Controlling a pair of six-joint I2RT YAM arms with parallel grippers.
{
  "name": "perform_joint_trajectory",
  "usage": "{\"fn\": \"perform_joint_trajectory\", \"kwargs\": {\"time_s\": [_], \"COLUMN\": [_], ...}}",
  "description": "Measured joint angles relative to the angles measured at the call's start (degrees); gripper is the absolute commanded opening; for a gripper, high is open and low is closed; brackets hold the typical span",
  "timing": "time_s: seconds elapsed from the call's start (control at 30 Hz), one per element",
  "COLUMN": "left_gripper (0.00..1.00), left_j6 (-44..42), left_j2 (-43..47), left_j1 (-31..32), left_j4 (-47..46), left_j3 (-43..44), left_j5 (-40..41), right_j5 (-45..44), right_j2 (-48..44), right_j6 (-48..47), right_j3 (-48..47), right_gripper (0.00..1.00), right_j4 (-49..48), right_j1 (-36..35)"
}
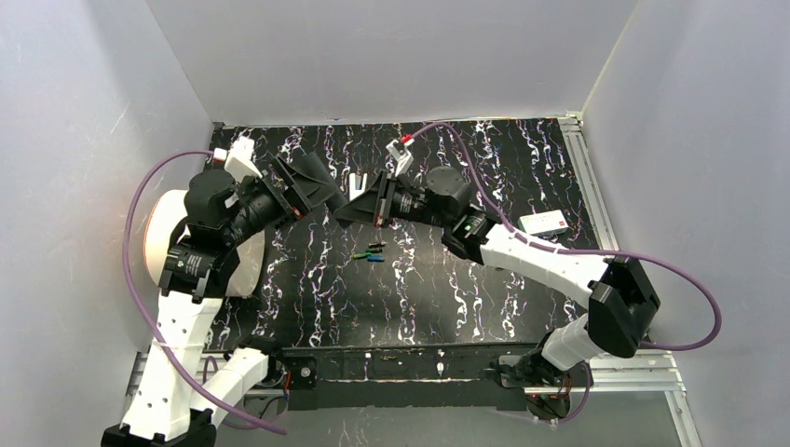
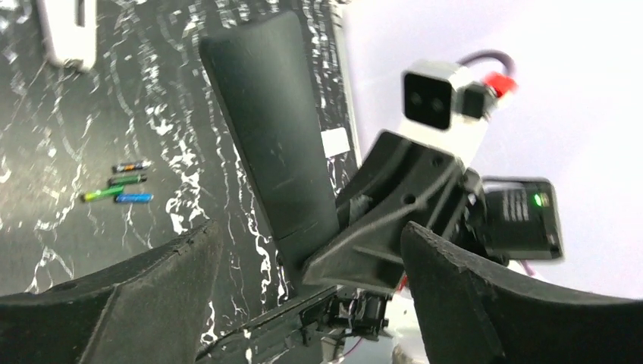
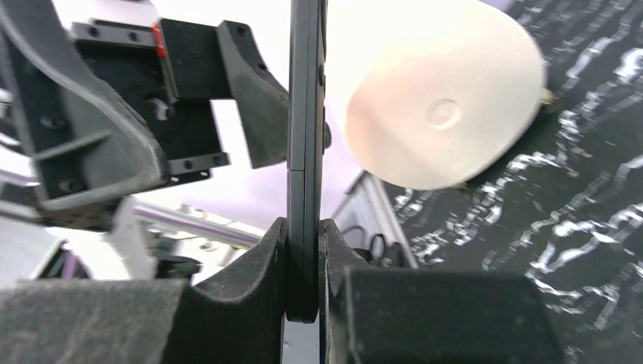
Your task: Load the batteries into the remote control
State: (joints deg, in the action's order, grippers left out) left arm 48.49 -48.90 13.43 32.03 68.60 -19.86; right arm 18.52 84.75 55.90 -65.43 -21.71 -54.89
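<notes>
- The right gripper (image 3: 305,227) is clamped on one end of a dark grey, flat, slab-shaped remote control (image 2: 273,129). Its black fingers (image 3: 250,265) press on both broad faces.
- The remote control is held off the table, above the middle of the black mat veined with white (image 1: 447,279). The right wrist view shows it edge-on and upright.
- The left gripper (image 2: 307,235) faces the right gripper across the remote control. Its jaws stand wide apart, with one black finger (image 2: 152,296) on each side of the remote control's held end. It holds nothing, and no contact shows.
- The batteries (image 1: 373,251) lie on the mat just in front of the two grippers, side by side in a loose cluster.
- The left wrist view shows four thin cells: a black one with orange marks (image 2: 133,165), a dark green one (image 2: 127,180), a bright green one (image 2: 102,194) and a blue one (image 2: 133,198).
- A white rectangular plastic piece (image 1: 359,180) lies on the mat beyond the grippers.
- A small white card with a red mark (image 1: 544,222) lies near the mat's right edge.
- A large white cylinder (image 1: 154,233) stands at the mat's left edge, behind the left arm.
</notes>
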Motion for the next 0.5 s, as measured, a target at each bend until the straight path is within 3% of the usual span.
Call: {"fn": "perform_joint_trajectory", "kwargs": {"time_s": [0.27,0.4,0.5], "left_gripper": [0.75,0.5,0.37], "left_j6": [0.79,3.08,4.74], "left_j2": [-0.55,-2.67,-4.39], "left_j1": [-0.15,-0.15,-0.15], "left_j4": [-11.26,-16.46,-19.91], "left_j3": [-0.39,-0.74,-0.92], "left_j5": [-10.29,-13.84,-16.0], "right_j5": [10.32,12.61,13.94], "right_j2": [0.11,0.37,0.37], "right_j6": [18.49,23.43,25.59], "right_j3": [7.39,8.35,8.68], "right_gripper": [0.13,0.15,0.16], "right_j4": [-24.2,-30.42,-34.05], "right_j1": [4.24,4.26,4.26]}}
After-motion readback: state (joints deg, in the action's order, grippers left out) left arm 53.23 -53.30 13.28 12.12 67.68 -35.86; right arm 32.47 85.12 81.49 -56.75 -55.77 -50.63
